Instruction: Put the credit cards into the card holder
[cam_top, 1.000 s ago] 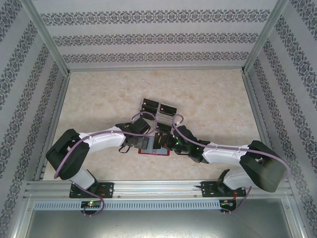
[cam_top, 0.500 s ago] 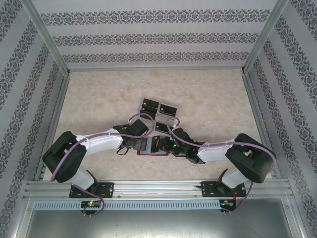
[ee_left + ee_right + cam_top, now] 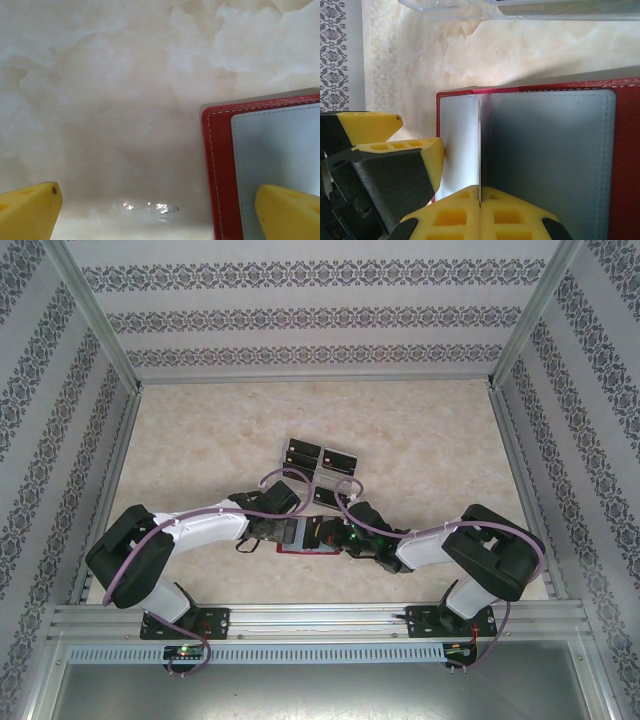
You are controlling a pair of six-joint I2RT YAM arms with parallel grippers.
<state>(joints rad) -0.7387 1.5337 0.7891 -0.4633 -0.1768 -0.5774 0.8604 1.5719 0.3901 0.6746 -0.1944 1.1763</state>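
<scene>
The red card holder (image 3: pixel 303 549) lies open on the table between my two grippers, its pale grey lining (image 3: pixel 550 150) facing up. My right gripper (image 3: pixel 479 200) is shut on a thin credit card (image 3: pixel 479 145), seen edge-on and standing upright over the left part of the lining. My left gripper (image 3: pixel 157 210) is open wide; its right finger (image 3: pixel 287 210) rests on the holder's lining by the red stitched edge (image 3: pixel 220 165). That gripper's fingers (image 3: pixel 407 147) show at the holder's left rim. More black credit cards (image 3: pixel 303 452) lie in the tray behind.
A clear plastic tray (image 3: pixel 322 478) with compartments stands just behind the holder; its near edge (image 3: pixel 470 7) shows at the top of the right wrist view. Patterned walls and metal rails (image 3: pixel 110 455) enclose the marble-look table (image 3: pixel 430 450).
The right arm has folded in, its elbow swinging left, and its gripper has come down over the holder with the card. The left arm shifted slightly at first, then stayed put.
</scene>
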